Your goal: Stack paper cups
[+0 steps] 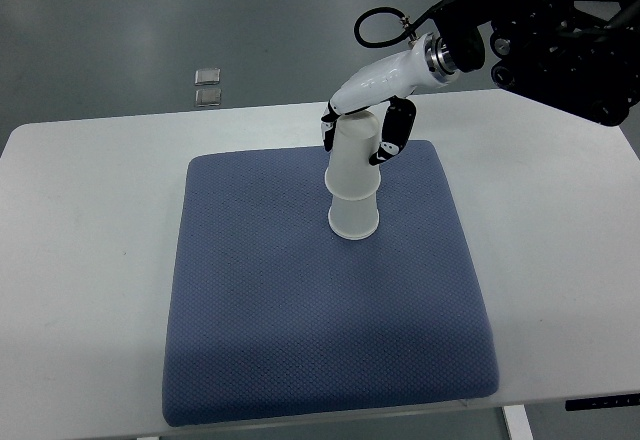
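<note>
Paper cups [354, 195] being stacked on blue mat [330, 290], white table [90, 260]; right hand [365, 130] grips top cup.

Upper cup [355, 155] held above lower cup [354, 216], on mat [260, 310]

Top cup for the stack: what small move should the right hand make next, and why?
Probably lower it onto the lower cup, then open the fingers and lift away. The right hand grips the upper cup, which is held inverted above the lower cup on the blue mat, though slightly tilted, so a gentle downward press first may help.
</note>
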